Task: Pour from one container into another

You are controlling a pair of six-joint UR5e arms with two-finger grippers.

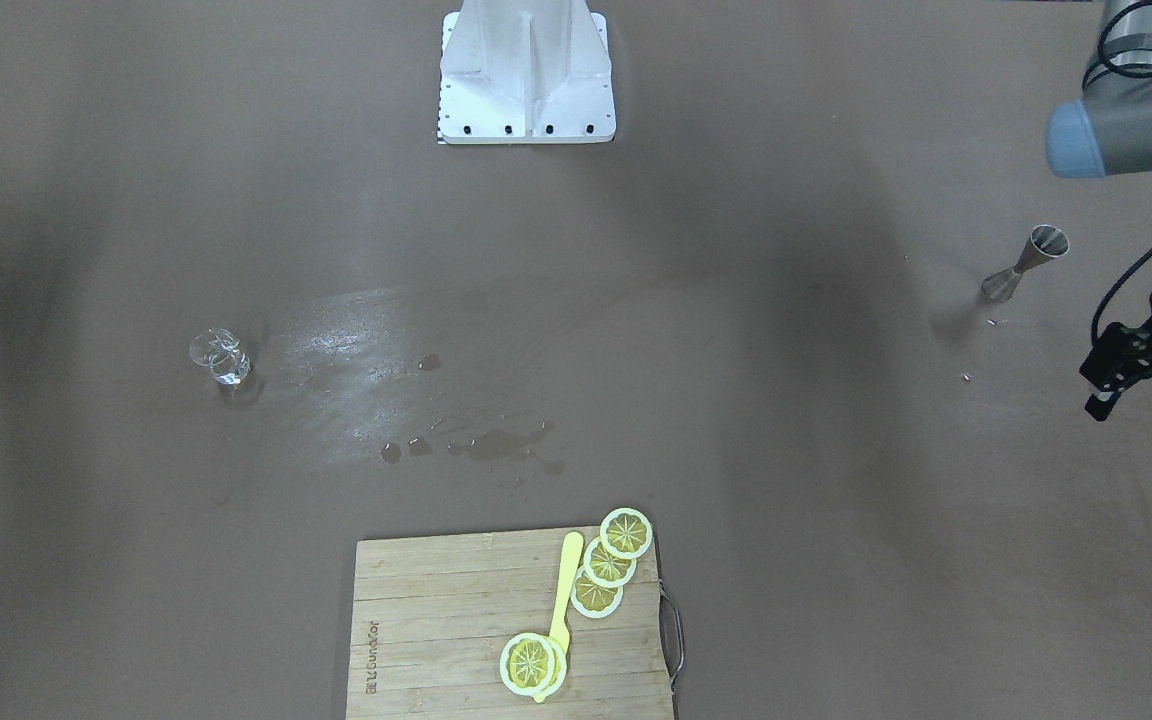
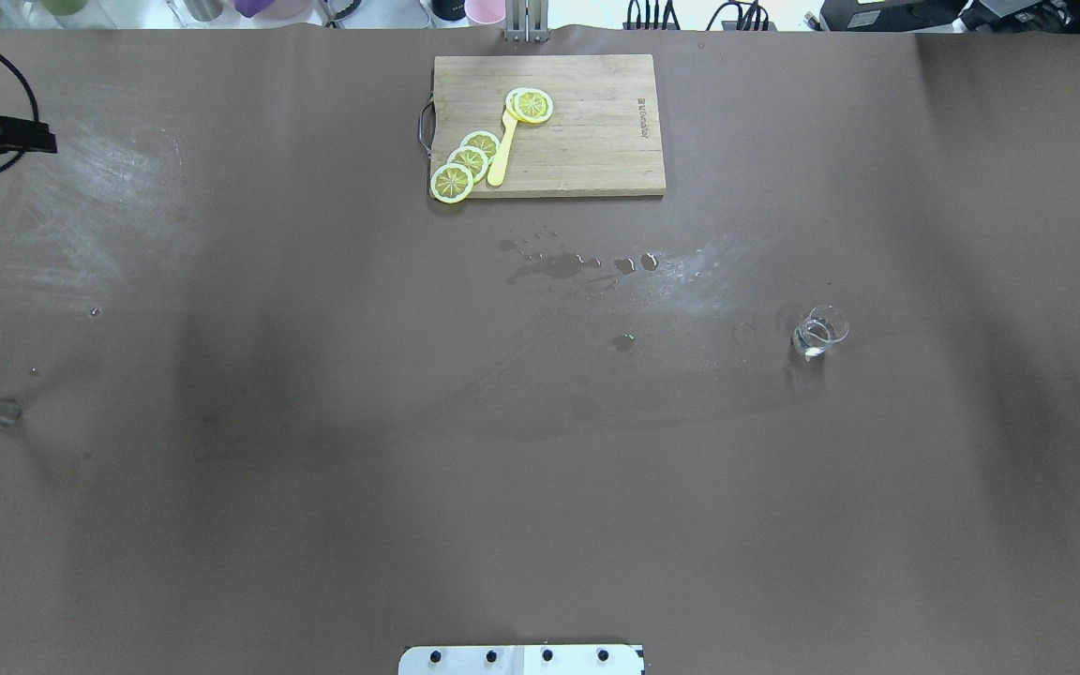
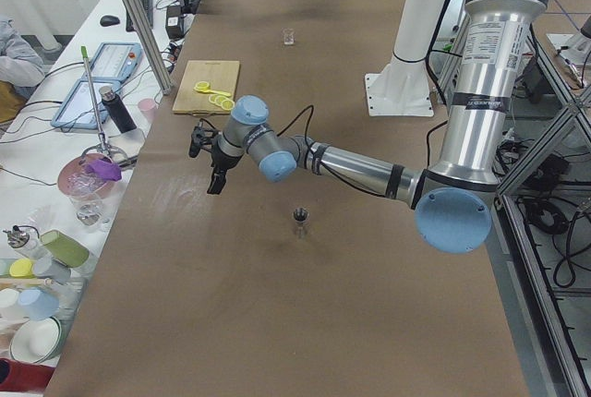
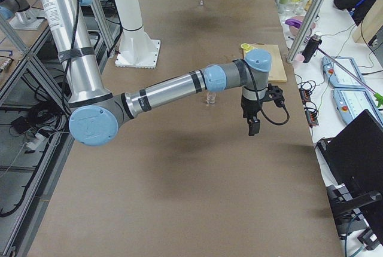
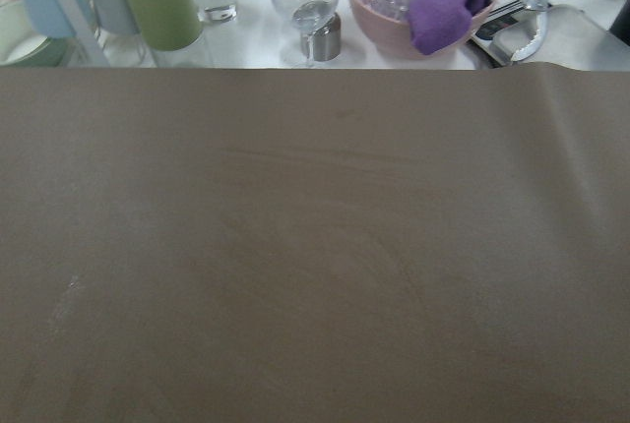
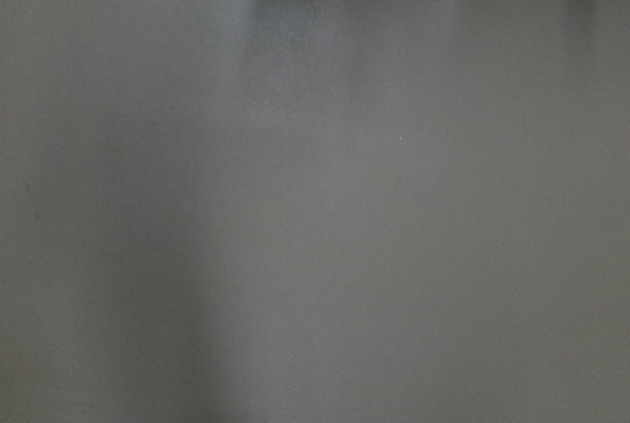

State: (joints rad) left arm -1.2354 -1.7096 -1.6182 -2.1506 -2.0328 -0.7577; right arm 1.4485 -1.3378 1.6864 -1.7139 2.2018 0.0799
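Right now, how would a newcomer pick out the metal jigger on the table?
Start at the wooden cutting board across from the robot's base. Go to the robot's left end: the jigger stands alone there, steel and hourglass-shaped, unlike the clear glass opposite.

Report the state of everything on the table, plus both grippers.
jigger, upright, ungripped.
glass, upright, standing free.
lemon slices, lying on the cutting board.
yellow utensil, flat on the board.
puddles, spilled mid-table.
left gripper, open, empty.
right gripper, above the table; open.
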